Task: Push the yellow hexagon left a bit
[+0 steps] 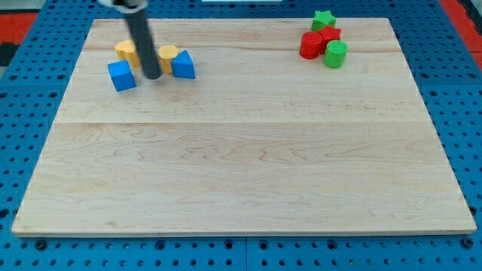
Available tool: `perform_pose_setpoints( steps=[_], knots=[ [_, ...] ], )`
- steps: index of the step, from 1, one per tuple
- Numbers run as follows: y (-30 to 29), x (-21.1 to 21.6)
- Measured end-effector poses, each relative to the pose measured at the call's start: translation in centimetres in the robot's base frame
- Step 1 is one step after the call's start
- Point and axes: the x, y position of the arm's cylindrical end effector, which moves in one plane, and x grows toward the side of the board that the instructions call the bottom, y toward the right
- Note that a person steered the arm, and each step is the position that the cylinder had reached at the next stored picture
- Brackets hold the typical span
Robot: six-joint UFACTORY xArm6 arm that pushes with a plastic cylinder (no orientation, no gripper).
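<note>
The yellow hexagon sits near the board's upper left, touching a blue triangular block on its right. My rod comes down from the view's top, and my tip rests on the board just left of and slightly below the yellow hexagon, close to it. A second yellow block lies left of the rod, partly hidden behind it. A blue cube lies to the left of my tip.
At the upper right stand a green star, two red blocks and a green cylinder, bunched together. The wooden board lies on a blue perforated table.
</note>
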Motion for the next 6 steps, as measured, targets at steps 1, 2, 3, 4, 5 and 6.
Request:
perform_pose_setpoints(
  steps=[1,2,3,4,5,6],
  knots=[
    [0.3,-3.3],
    [-0.9,-6.0],
    [-4.0,-6.5],
    [-3.8,-9.3],
    [0.0,-12.9],
    [6.2,-11.2]
  ],
)
